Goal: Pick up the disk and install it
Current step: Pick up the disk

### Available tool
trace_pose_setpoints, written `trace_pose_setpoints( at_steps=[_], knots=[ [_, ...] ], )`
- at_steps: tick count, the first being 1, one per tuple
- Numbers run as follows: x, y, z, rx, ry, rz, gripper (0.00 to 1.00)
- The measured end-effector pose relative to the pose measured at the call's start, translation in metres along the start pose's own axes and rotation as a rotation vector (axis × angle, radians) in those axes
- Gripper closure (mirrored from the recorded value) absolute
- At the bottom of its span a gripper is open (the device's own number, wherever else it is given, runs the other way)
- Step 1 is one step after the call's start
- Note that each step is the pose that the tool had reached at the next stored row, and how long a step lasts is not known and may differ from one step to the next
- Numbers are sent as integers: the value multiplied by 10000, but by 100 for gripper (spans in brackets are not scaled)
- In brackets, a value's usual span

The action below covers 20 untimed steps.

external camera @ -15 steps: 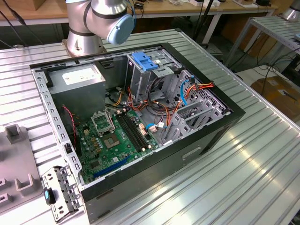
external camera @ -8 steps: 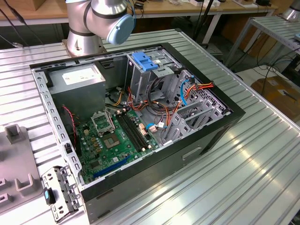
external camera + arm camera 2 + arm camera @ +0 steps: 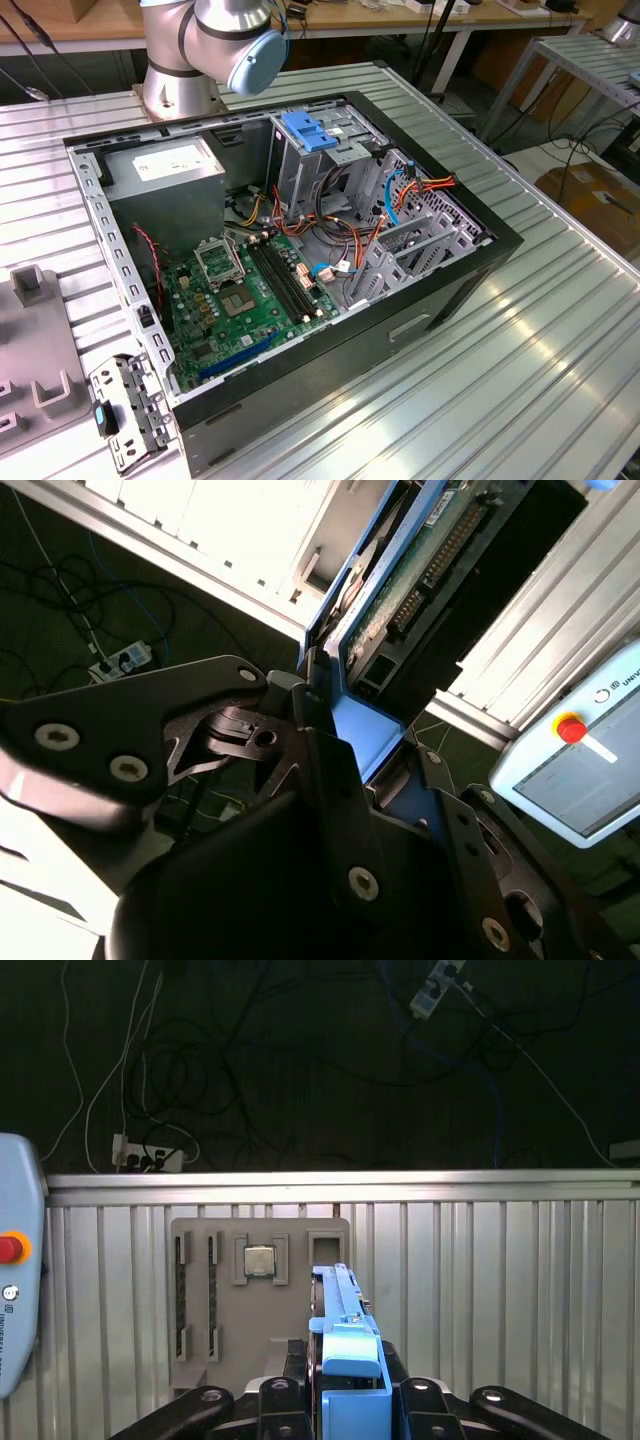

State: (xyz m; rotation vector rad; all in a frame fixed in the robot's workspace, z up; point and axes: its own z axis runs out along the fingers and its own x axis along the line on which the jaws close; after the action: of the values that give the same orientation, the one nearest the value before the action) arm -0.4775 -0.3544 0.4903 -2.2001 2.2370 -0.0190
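Plainly the disk (image 3: 345,1345) is stiff, dense for its size and sensitive to knocks. I judge it is best gripped across its flat sides near the blue bracket (image 3: 362,728), away from the connector and going gently on the bare circuit board (image 3: 420,575). The gripper (image 3: 345,1385) has its jaws clamped on it, holding it on edge in the air above the ribbed table (image 3: 500,1290), near a grey tray (image 3: 200,1260). No writing on it can be read. The sticker (image 3: 170,158) on the power supply in the open case (image 3: 480,265) is too small to read.

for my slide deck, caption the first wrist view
Gripper holding the disk edge-on, grey tray on the table beyond.
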Motion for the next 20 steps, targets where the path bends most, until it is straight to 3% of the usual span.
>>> trace_pose_setpoints(
  at_steps=[7, 20],
  knots=[
    [-2, 0, 0, 0, 0, 2, 63],
    [-5, -144, 1, -23, 1, 2, 63]
  ],
)
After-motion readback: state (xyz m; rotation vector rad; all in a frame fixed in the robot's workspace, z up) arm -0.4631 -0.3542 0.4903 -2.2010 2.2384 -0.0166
